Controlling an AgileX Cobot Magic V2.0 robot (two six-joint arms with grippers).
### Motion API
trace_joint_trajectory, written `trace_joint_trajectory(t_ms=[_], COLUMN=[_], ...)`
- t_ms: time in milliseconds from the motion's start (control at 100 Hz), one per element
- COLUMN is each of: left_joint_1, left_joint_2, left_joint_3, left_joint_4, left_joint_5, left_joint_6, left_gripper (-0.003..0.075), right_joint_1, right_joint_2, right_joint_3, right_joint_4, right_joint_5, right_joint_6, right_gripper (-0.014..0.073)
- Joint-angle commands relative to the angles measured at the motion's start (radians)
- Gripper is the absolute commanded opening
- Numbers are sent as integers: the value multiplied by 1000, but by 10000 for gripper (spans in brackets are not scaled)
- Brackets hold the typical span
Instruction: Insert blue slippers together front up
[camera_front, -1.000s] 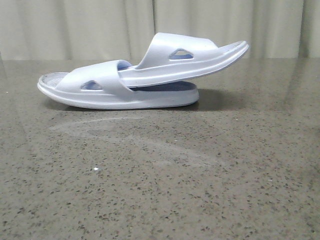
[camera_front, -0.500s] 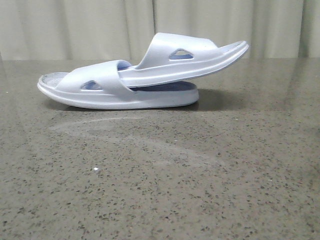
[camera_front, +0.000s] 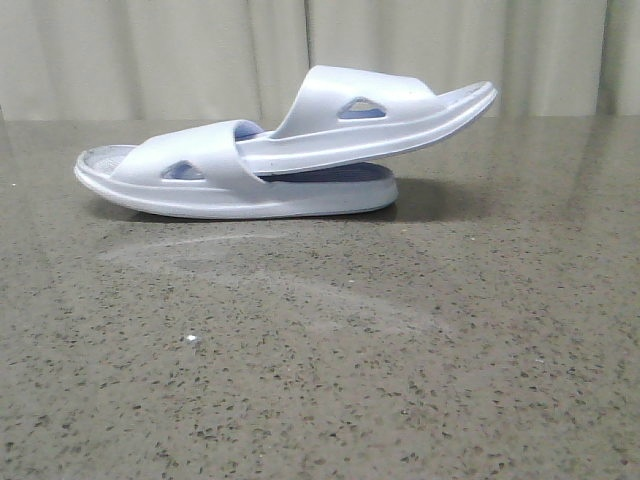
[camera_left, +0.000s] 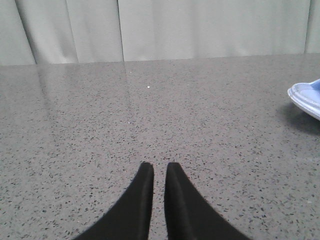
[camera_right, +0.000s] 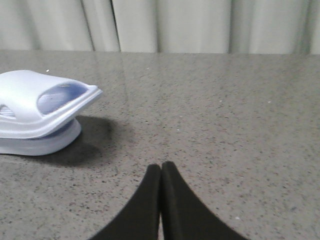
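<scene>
Near the desk's far edge the blue slippers (camera_front: 290, 150) sit nested, upper one tilted. My left gripper (camera_left: 159, 171) is barely parted and my right gripper (camera_right: 161, 169) pressed together, both empty.

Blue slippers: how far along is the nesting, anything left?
Looks done: the upper slipper is pushed under the strap of the lower slipper, which lies flat on the table; its free end tilts up. In hand: nothing. The left claw and the right claw are shut, empty and apart from the pair. Left: nothing visible beyond retreat.
</scene>
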Motion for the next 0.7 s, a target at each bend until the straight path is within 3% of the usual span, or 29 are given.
trace_joint_trajectory(t_ms=[0,120,340,690], left_joint_1=[3,3,3,3], left_joint_2=[-29,-29,-29,-29], left_joint_3=[10,10,10,10], left_joint_4=[-9,-9,-9,-9], left_joint_5=[-70,-70,-70,-72], left_joint_6=[-10,-10,-10,-10], left_gripper=[15,15,15,15], right_joint_1=[-38,-87,-173,-255], right_joint_2=[-94,-256,-467,-463], right_joint_3=[56,153,271,272], right_joint_4=[-89,-231,-239,-244], right_joint_5=[-114,-99,-22,9], right_joint_6=[70,223,226,226], right_gripper=[-80,-80,-80,-80])
